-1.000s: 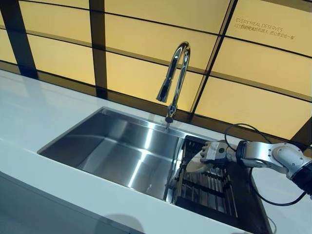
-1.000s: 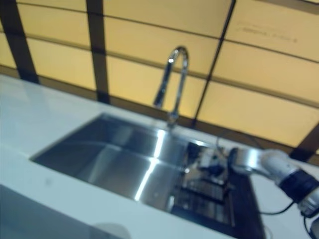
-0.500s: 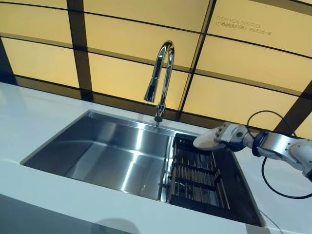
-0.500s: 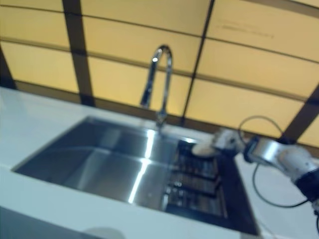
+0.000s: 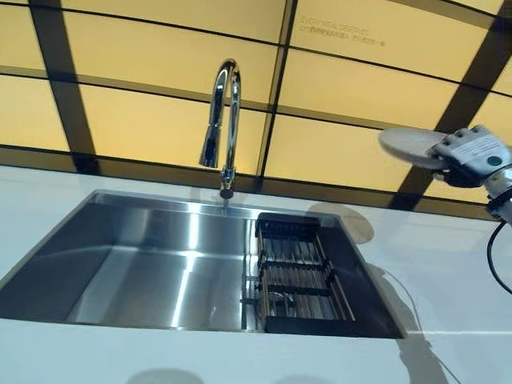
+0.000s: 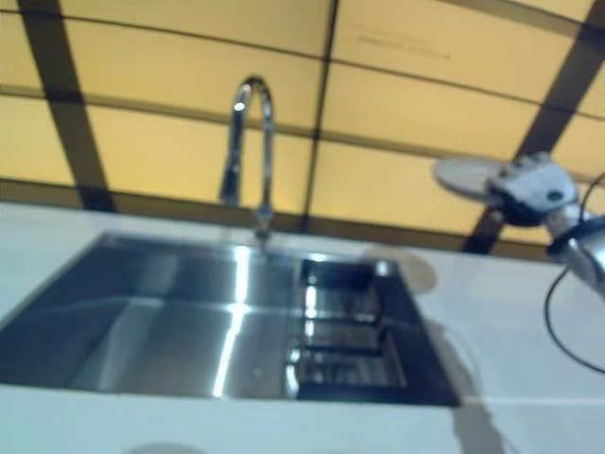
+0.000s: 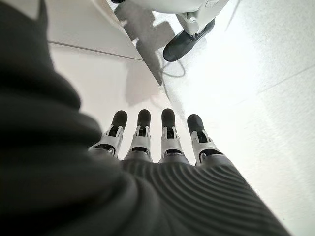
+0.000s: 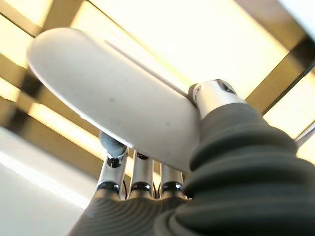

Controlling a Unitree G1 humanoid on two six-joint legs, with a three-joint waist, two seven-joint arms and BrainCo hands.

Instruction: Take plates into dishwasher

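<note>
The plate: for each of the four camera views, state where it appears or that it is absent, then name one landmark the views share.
Left eye view: the plate is at upper right, held by the right hand above the counter.
Right eye view: upper right again, same hand.
Left wrist view: not in it; only the left hand over the floor.
Right wrist view: it fills the upper left.
Shared landmark: the faucet, left of the plate in both eye views.

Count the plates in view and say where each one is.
1. A white plate is pinched in the right hand, held in the air above the countertop, right of the sink. None shows in the sink's dark rack.
</note>
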